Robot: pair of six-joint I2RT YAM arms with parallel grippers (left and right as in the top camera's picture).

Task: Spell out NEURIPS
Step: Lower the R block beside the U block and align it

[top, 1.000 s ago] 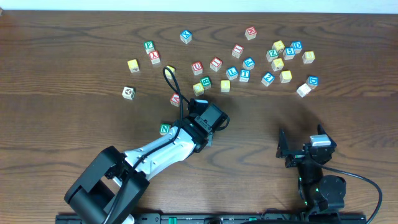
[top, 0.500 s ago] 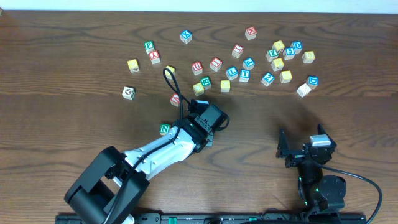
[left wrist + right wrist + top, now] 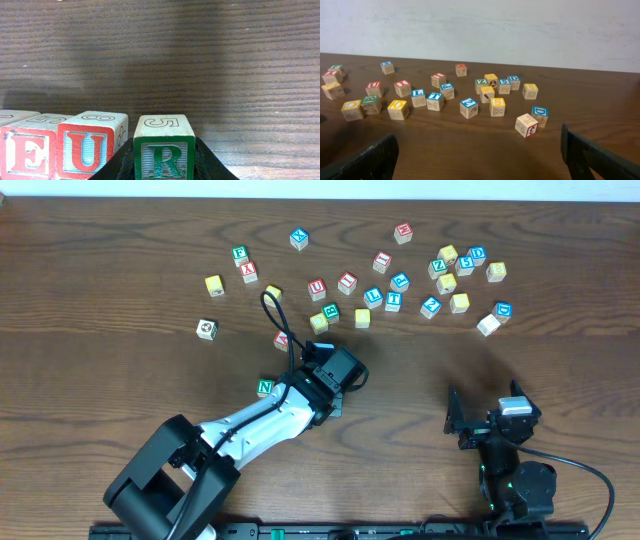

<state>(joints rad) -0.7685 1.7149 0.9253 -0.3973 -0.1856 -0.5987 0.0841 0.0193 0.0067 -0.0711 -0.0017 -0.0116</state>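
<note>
In the left wrist view my left gripper (image 3: 164, 167) is shut on a green R cube (image 3: 164, 150), which stands at the right end of a row, next to a red U cube (image 3: 92, 147) and a red E cube (image 3: 27, 152). Overhead, a green N cube (image 3: 265, 388) lies at the row's left end. The left arm covers the other row cubes there, with the left gripper (image 3: 332, 402) at its tip. A yellow S cube (image 3: 497, 106) sits among the loose cubes. My right gripper (image 3: 485, 408) stands open and empty, (image 3: 477, 155) well short of the cubes.
Several loose letter cubes are scattered across the far half of the table, from a yellow cube (image 3: 213, 284) on the left to a white cube with a red 3 (image 3: 487, 325) on the right. A lone white cube (image 3: 206, 328) lies left of the row.
</note>
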